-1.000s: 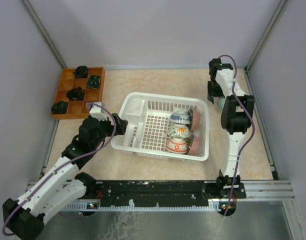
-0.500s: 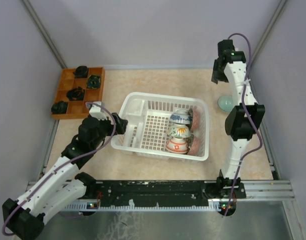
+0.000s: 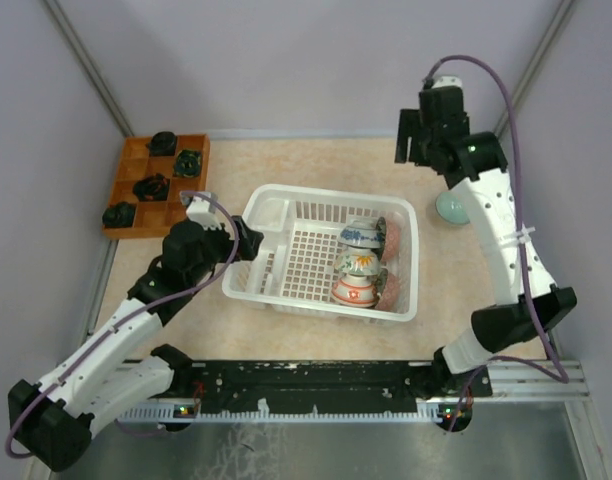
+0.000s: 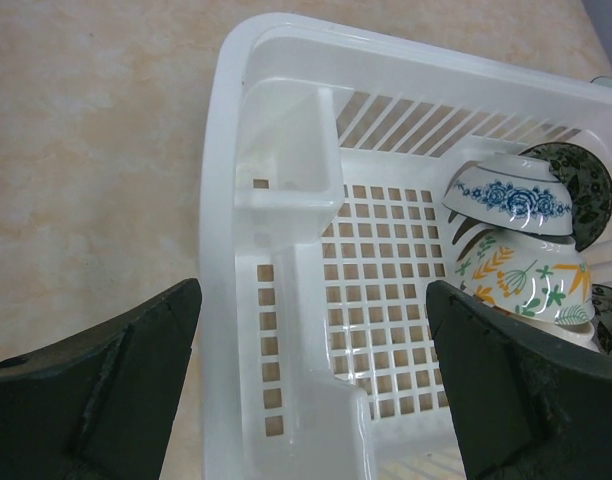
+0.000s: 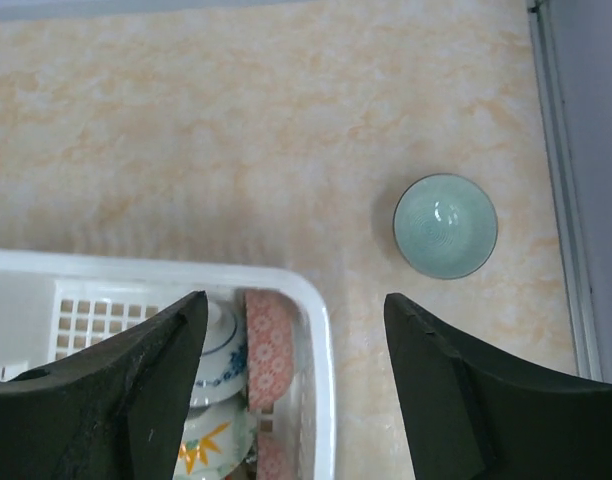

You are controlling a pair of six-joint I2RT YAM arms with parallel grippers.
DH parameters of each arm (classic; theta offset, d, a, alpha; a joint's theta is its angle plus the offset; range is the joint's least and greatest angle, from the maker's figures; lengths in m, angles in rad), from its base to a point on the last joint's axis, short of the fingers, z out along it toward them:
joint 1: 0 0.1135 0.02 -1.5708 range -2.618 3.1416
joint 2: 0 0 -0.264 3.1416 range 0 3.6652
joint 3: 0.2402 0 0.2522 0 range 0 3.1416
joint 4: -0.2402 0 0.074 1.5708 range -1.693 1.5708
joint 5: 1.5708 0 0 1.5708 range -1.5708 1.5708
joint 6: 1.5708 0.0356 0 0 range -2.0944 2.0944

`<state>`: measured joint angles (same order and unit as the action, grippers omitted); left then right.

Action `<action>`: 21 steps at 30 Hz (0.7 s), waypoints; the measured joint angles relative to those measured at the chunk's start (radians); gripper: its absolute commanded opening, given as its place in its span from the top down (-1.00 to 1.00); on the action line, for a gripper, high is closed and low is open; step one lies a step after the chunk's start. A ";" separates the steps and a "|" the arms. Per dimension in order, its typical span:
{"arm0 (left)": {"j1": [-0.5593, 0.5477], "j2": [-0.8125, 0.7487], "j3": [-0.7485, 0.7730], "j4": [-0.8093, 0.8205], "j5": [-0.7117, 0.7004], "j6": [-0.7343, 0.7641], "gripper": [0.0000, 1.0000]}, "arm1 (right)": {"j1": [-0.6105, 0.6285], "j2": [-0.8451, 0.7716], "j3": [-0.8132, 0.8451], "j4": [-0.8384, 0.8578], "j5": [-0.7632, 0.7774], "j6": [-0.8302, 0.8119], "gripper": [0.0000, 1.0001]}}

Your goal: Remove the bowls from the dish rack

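The white dish rack point(image 3: 286, 250) sits mid-table. Along its right side stand several bowls on edge: a blue-and-white one point(image 3: 358, 235), a yellow-green patterned one point(image 3: 358, 263), a red-orange marked one point(image 3: 354, 291) and pinkish ones point(image 3: 390, 238). A pale green bowl point(image 3: 452, 207) sits upright on the table right of the rack. My left gripper point(image 3: 250, 240) is open and empty, its jaws either side of the rack's left wall point(image 4: 286, 300). My right gripper point(image 3: 414, 152) is open and empty, raised above the rack's far right corner point(image 5: 316, 310), with the green bowl point(image 5: 445, 225) beyond it.
A brown wooden compartment tray point(image 3: 136, 195) with small dark lumps stands at the far left. Grey walls and metal frame posts enclose the table on the left, back and right. A metal rail point(image 5: 561, 180) runs along the right edge close to the green bowl.
My right gripper has risen off the pale green bowl, left on the table, and swung left toward the rack's far corner. My left gripper has edged forward at the rack's left wall.
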<state>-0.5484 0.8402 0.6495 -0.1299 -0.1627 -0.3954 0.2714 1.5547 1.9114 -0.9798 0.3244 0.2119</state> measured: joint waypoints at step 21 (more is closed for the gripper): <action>0.000 0.042 0.015 0.015 0.019 0.012 -0.99 | 0.501 0.182 -0.372 -0.280 0.474 0.398 -0.19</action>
<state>-0.5484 0.8818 0.6647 -0.1150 -0.1432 -0.3832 0.7723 1.7367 1.5398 -1.2598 0.7982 0.6102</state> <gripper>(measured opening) 0.996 0.609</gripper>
